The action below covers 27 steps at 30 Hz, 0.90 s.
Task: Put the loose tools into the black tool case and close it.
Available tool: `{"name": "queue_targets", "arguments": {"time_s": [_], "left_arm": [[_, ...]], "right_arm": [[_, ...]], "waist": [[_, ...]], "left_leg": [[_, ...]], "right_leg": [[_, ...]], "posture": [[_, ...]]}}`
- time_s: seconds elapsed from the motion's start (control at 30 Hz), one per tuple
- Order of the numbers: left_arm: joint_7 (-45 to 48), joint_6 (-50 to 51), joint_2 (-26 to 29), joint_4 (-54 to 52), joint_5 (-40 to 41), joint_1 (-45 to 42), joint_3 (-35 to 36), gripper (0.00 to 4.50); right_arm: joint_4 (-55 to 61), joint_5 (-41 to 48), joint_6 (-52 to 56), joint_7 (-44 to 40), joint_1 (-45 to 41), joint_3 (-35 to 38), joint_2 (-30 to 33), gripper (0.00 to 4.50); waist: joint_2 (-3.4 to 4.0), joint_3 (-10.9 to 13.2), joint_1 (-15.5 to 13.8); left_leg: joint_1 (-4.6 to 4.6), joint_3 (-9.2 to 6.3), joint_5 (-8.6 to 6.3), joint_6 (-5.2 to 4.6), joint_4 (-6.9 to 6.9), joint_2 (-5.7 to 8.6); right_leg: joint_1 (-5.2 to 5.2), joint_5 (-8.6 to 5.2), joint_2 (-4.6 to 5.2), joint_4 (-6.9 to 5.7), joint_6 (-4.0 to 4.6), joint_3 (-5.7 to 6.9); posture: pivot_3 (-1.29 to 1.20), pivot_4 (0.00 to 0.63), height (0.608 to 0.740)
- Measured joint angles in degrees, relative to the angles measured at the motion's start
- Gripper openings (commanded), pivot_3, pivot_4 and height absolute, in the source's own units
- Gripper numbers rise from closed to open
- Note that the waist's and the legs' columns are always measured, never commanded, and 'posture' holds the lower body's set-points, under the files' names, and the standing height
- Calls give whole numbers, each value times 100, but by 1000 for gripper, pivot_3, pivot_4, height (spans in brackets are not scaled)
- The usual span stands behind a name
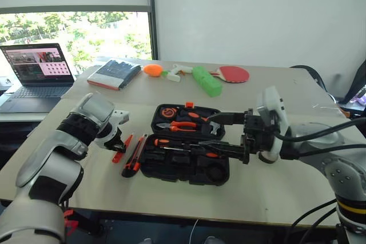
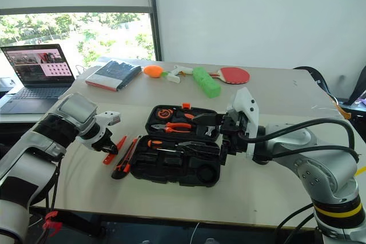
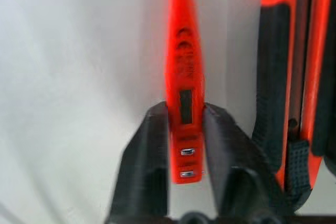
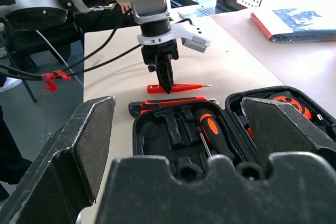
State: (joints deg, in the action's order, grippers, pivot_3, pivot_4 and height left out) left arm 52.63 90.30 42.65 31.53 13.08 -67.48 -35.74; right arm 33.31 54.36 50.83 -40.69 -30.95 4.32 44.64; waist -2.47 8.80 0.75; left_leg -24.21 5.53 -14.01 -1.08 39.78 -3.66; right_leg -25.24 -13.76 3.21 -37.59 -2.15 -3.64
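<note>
From the head views, the black tool case (image 1: pixel 186 144) lies open in the middle of the counter (image 1: pixel 274 187), its lid half on the far side holding orange-handled pliers (image 1: pixel 180 125) and a round tape measure (image 1: pixel 168 112). Two orange-and-black screwdrivers (image 1: pixel 186 147) already lie in the near half. Just left of the case sits the utility knife (image 1: pixel 134 156), and left of that the short red screwdriver (image 1: pixel 123 148), with the left claw (image 1: pixel 117 144) pointing steeply down onto it. The right claw (image 1: pixel 226 135) hovers over the case's right part, aimed leftward, fingers spread and carrying nothing.

In the left wrist view, the two black fingers (image 3: pixel 149 171) sit on either side of the red screwdriver's butt end, clenched on it or very nearly so, while the tool lies flat on the counter beside the knife.

The right wrist view looks between its own wide-spread fingers across the open case to the left claw planted on the red screwdriver.

The step in hand appears to be picking up the red screwdriver. Next, the grasp should be firm before lifting, then the tool carried right to a matching recess; the knife remains afterwards, then closing the lid.
</note>
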Motion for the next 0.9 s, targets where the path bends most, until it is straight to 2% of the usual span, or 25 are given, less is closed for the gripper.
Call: {"name": "queue_targets", "arguments": {"time_s": [0.17, 0.27, 0.43, 0.5, 0.6, 0.77, 0.9], "left_arm": [[-55, -36, 21, 11, 52, 19, 29, 413], [96, -428, 54, 232, 36, 21, 2, 412], [727, -2278, 332, 486, -313, 219, -157, 412], [976, -3489, 487, 660, -517, 347, -116, 412], [1519, -4898, 545, 1129, -632, 365, 266, 412], [2798, -6223, 479, 1425, -728, -76, 535, 412], [3743, -7263, 306, 1006, -888, -390, 515, 412]], "right_arm": [[3, 11, 0, 61, 13, -21, -5, 4500], [25, 23, 0, 71, 135, -19, 22, 4500], [208, -263, -77, -111, 647, -33, 334, 4500], [273, -367, -132, -187, 845, -32, 427, 4500], [413, -340, -137, -257, 1189, 109, 527, 4500], [617, -254, -139, -298, 1737, 552, 730, 4500], [829, -388, -193, -240, 2096, 589, 747, 4500]], "waist": [[2, -1, 0], [14, -8, -6], [16, -9, -13], [14, -8, -8], [11, -6, -24], [-2, 0, -130], [-2, 0, -166]], "left_leg": [[3, 2, 0, 0, 0, 2], [7, 4, 0, 0, 0, 3], [12, 3, 5, 3, 3, 3], [9, 3, 5, 3, 3, 2], [-9, 3, 5, 3, 4, 1], [-40, 3, 2, -2, 7, 0], [-46, 3, -2, -8, 10, 10]], "right_leg": [[2, 0, 0, 0, 0, 0], [6, 0, 0, -4, 0, 0], [8, 2, 0, -10, 5, 0], [6, 2, -1, -9, 6, 0], [-4, 2, -1, 1, 5, 4], [-3, 8, 4, 41, -8, 24], [4, 11, 14, 56, -16, 22]], "posture": [[0, 150, 736], [0, 150, 736], [0, 150, 736], [0, 150, 736], [0, 150, 736], [0, 150, 736], [0, 150, 736]]}}
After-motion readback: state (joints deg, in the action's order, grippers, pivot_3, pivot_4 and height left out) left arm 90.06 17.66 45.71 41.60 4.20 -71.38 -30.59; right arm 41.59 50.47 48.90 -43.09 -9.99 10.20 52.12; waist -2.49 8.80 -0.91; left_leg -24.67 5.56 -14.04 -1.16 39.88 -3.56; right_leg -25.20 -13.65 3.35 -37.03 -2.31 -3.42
